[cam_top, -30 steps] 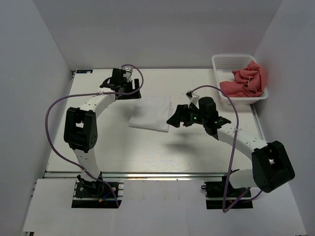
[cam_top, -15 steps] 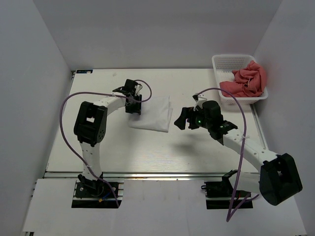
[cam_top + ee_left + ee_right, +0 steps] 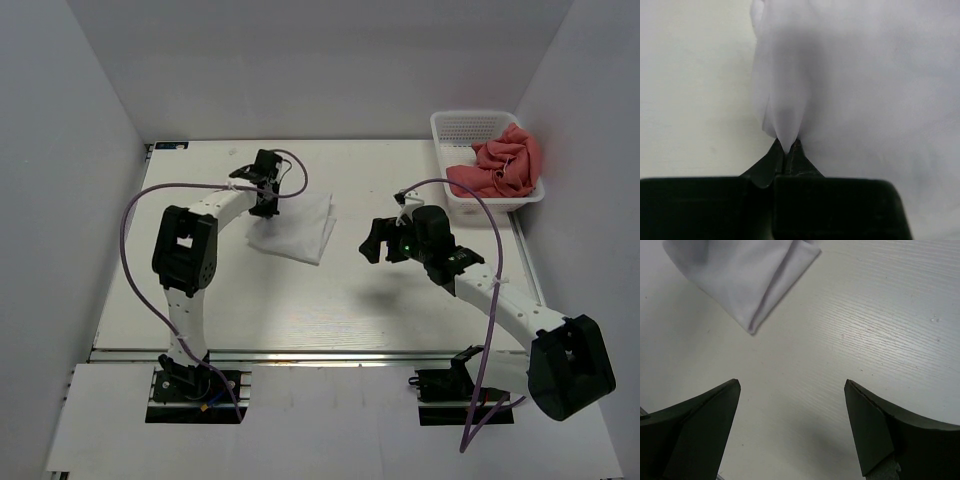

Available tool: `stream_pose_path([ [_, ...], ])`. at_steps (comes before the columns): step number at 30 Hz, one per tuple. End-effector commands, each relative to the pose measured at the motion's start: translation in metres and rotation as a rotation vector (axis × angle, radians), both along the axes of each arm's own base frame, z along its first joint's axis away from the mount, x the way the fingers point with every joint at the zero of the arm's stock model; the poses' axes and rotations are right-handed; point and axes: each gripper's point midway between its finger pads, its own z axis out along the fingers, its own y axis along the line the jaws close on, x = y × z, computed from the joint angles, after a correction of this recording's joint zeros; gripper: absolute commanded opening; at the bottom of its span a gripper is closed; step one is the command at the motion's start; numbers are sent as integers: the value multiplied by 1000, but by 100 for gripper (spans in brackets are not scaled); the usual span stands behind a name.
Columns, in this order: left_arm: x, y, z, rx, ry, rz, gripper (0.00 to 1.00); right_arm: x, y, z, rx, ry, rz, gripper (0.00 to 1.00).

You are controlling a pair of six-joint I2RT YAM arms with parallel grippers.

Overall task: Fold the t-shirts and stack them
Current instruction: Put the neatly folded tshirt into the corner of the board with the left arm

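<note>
White t-shirt (image 3: 297,232), folded into a flat packet, lies on the table (image 3: 300,310) directly ahead of the left gripper (image 3: 786,150). That gripper's jaws are pinched tight on a puckered bit of the shirt's near edge, and the cloth rises in a small peak from the tips. On the packet's far side, apart from it, the right gripper (image 3: 791,384) hovers with jaws spread wide and nothing between them. One folded corner of the shirt lies just beyond its tips. The cloth looks thin, limp and light, likely to sag or come unfolded if dragged by one point. A hold on a layered edge or corner, catching every layer, seems safest. Pink t-shirts (image 3: 505,165) sit bunched in the basket (image 3: 470,120), well off behind the right gripper and to its side.
</note>
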Motion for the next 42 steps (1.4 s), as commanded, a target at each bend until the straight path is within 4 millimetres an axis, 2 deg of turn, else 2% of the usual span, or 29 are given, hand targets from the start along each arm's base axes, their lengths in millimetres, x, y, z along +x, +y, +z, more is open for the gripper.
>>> stream_pose_path([
  [1, 38, 42, 57, 180, -168, 67, 0, 10, -5, 17, -13, -73, -26, 90],
  [4, 58, 65, 92, 276, -245, 101, 0, 16, -6, 22, -24, -92, -31, 90],
  [5, 61, 68, 93, 302, -240, 99, 0, 17, -7, 21, -29, -92, -40, 90],
  [6, 69, 82, 108, 326, -272, 133, 0, 19, -7, 22, -32, -96, -43, 90],
  [8, 79, 93, 111, 366, -276, 124, 0, 23, -7, 23, -39, -100, -49, 90],
  [10, 89, 114, 110, 408, -274, 132, 0, 29, -6, 23, -48, -100, -53, 90],
  [11, 95, 120, 116, 413, -287, 139, 0, 30, -5, 24, -47, -101, -52, 90],
  [12, 101, 135, 118, 422, -294, 159, 0, 34, -4, 23, -50, -96, -53, 90],
  [15, 118, 158, 121, 441, -306, 186, 0, 41, 0, 22, -59, -88, -50, 90],
  [16, 122, 175, 122, 453, -303, 207, 0, 44, 1, 25, -56, -93, -51, 90],
  [17, 131, 183, 131, 455, -331, 208, 0, 50, 3, 24, -60, -90, -52, 90],
  [19, 142, 206, 121, 455, -326, 226, 0, 54, 8, 28, -54, -95, -42, 90],
  [20, 150, 215, 130, 469, -352, 229, 0, 59, 10, 23, -63, -79, -37, 90],
  [21, 154, 222, 128, 476, -358, 237, 0, 60, 15, 23, -54, -72, -15, 90],
  [22, 159, 227, 113, 479, -336, 228, 0, 63, 18, 24, -50, -73, -8, 90],
  [23, 166, 242, 121, 493, -361, 243, 0, 67, 21, 24, -46, -68, -6, 90],
  [24, 172, 247, 127, 486, -382, 253, 0, 68, 24, 25, -37, -66, 8, 90],
  [25, 175, 258, 113, 491, -359, 247, 0, 72, 27, 26, -34, -67, 7, 90],
  [28, 182, 272, 115, 480, -381, 254, 0, 78, 31, 20, -34, -50, 16, 90],
  [29, 183, 282, 110, 475, -377, 263, 0, 81, 32, 16, -37, -40, 15, 90],
  [30, 186, 280, 111, 463, -389, 255, 0, 82, 33, 17, -34, -41, 17, 90],
  [31, 186, 286, 107, 450, -391, 254, 0, 83, 36, 19, -27, -41, 26, 90],
  [33, 190, 293, 114, 451, -425, 272, 0, 85, 38, 16, -24, -32, 26, 90],
  [35, 193, 296, 98, 435, -411, 259, 0, 86, 40, 15, -18, -25, 25, 90],
  [36, 197, 296, 105, 435, -436, 264, 0, 88, 41, 15, -14, -31, 27, 90],
  [38, 201, 304, 93, 437, -430, 274, 0, 91, 43, 15, 6, -36, 19, 90],
  [42, 203, 313, 91, 447, -429, 306, 0, 94, 55, 19, 35, -33, 60, 90],
])
